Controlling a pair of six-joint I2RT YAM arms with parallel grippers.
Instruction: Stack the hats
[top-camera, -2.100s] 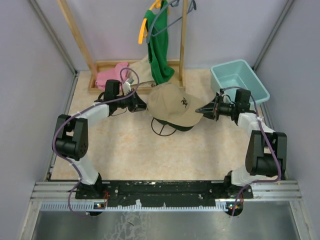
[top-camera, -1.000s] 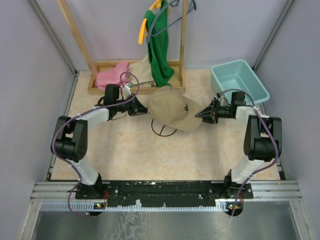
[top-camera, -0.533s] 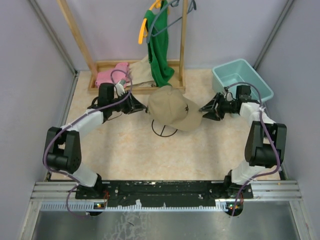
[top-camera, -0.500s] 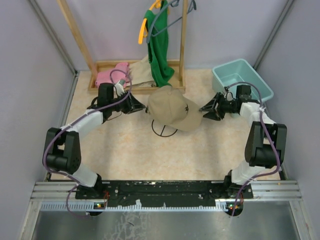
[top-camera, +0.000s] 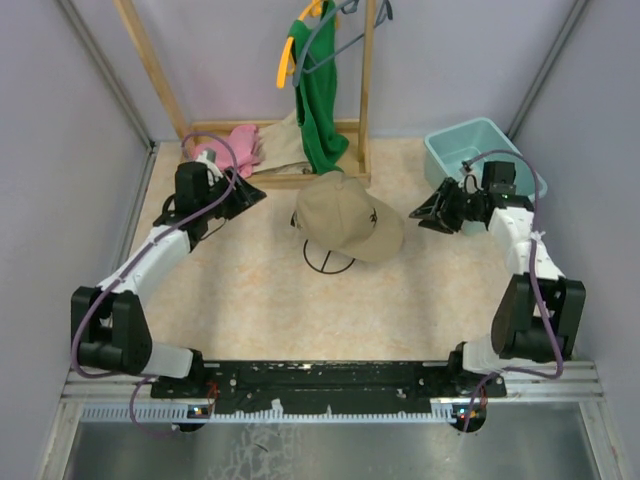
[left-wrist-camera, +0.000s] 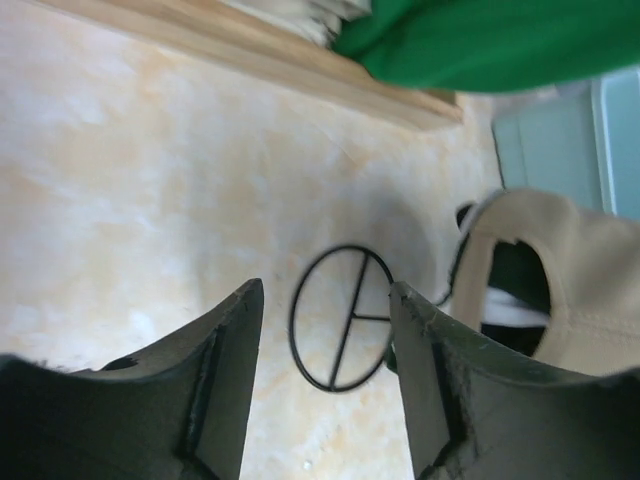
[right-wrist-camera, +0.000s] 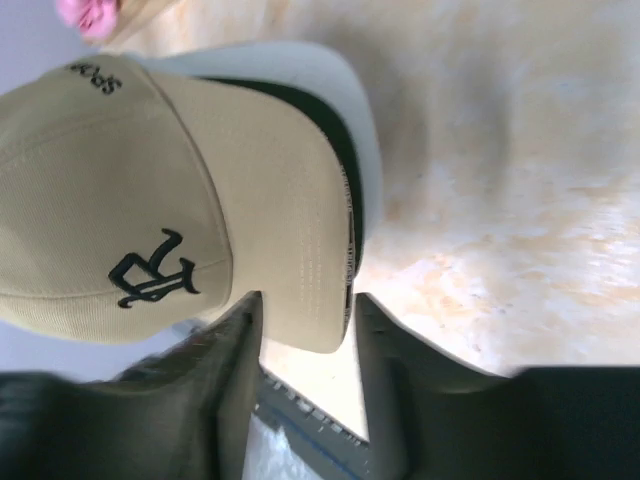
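The tan hat (top-camera: 346, 214) with dark lettering sits on top of the stack in the middle of the table. In the right wrist view, a black brim (right-wrist-camera: 325, 112) and a white brim (right-wrist-camera: 335, 68) show under the tan hat (right-wrist-camera: 150, 190). A black wire ring (top-camera: 328, 259) lies on the table at the stack's foot. My left gripper (top-camera: 260, 196) is open and empty, a short way left of the stack. My right gripper (top-camera: 416, 214) hovers just right of the tan brim, jaws apart and holding nothing.
A wooden rack (top-camera: 270, 150) at the back holds a green shirt (top-camera: 320, 110) on an orange hanger, with a pink cloth (top-camera: 232, 143) on its base. A teal bin (top-camera: 482, 150) stands at the back right, close behind my right arm.
Both grippers have let go of the tan hat and drawn back outward, the left further than the right. The left jaws have opened. The hat now rests on the stack.
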